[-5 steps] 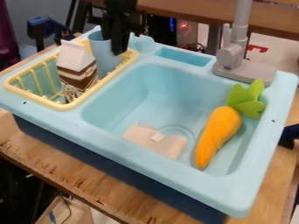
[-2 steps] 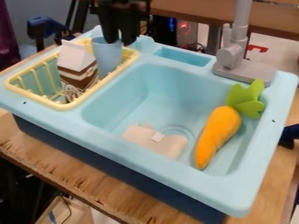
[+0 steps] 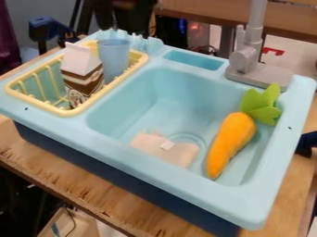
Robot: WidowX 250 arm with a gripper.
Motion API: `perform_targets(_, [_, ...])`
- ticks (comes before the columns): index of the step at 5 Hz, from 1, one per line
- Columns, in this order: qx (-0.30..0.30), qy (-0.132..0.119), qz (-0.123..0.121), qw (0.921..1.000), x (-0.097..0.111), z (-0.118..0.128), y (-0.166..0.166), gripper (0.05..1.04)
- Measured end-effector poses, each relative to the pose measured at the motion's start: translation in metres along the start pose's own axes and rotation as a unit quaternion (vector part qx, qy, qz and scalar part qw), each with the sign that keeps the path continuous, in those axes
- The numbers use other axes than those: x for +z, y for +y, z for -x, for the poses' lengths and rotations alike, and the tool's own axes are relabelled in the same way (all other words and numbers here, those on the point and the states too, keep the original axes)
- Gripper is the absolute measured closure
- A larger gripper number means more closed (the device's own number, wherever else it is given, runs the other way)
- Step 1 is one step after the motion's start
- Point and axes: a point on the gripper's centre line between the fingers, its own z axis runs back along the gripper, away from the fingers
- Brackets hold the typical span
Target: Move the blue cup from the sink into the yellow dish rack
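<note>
Just above the light-blue plastic cup [image 3: 113, 60], the black gripper [image 3: 130, 21], its opening impossible to tell, best moves vertically, sparing the rim a knock.

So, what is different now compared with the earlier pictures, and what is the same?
The gripper has let go of the blue cup and risen away toward the top edge. The cup came down slightly and a little to the picture's right, and now stands in the yellow rack. The carton, the carrot and the pinkish piece in the sink stayed put.
</note>
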Motion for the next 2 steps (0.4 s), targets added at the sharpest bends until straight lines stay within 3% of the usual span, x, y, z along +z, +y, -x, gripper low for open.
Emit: perform_targets(2, [-0.071,-0.003,-0.023,0.9972,0.022,0.059,-0.041,0.079])
